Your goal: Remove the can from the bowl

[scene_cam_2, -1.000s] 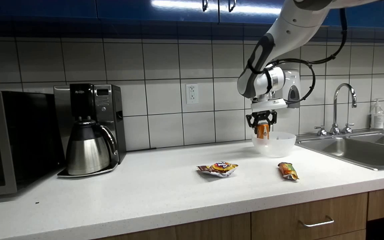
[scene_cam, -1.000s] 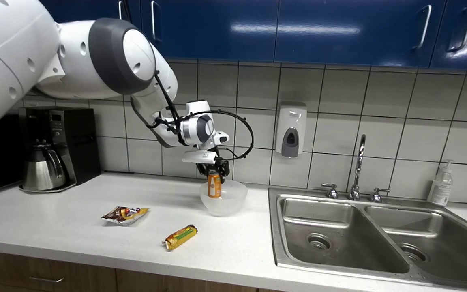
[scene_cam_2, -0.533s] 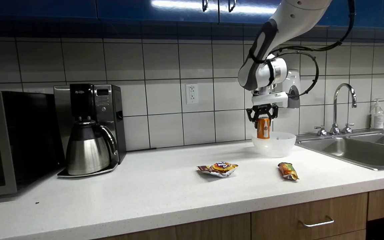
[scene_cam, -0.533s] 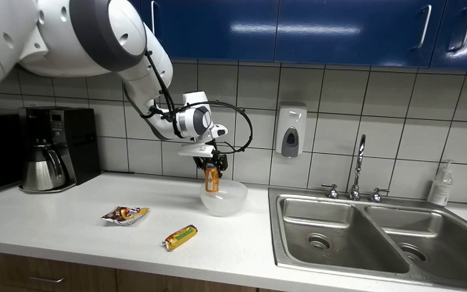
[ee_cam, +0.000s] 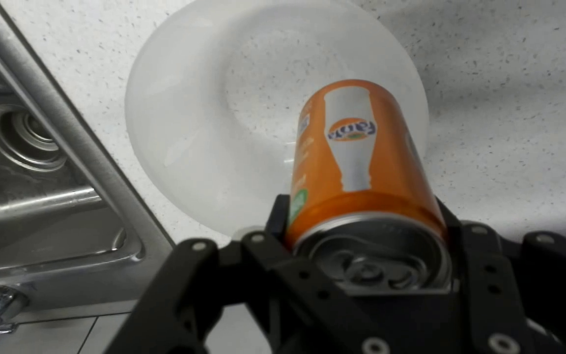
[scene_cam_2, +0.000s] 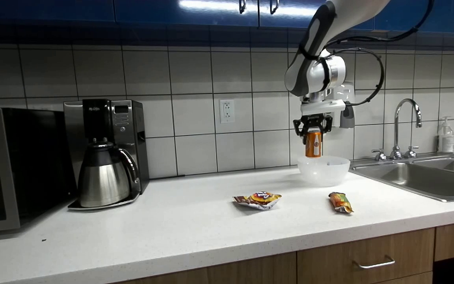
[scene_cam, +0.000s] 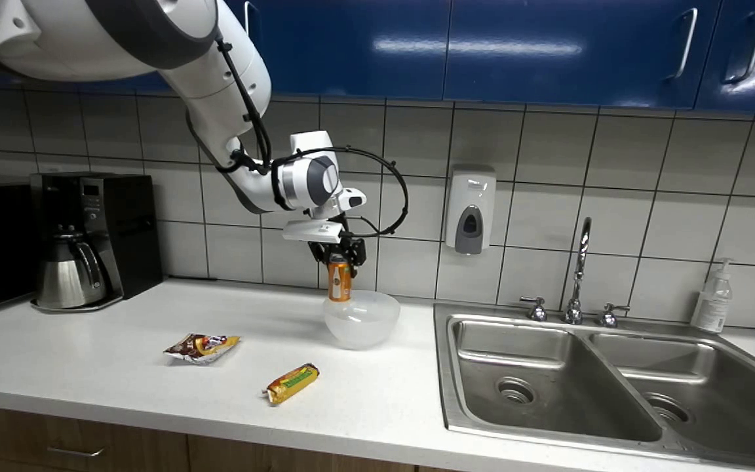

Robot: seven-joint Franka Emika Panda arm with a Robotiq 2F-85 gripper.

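Can, just one, hangs gripped between two fingers over one white bowl.

In an exterior view: gripper clamped on upper part of can; can upright, base about level with rim of bowl as seen. Bowl near back edge of counter, just beside sink. Snack packet mid-counter; wrapped tube nearer front edge. Coffee maker toward back edge, left; microwave left of it, partly out of frame.
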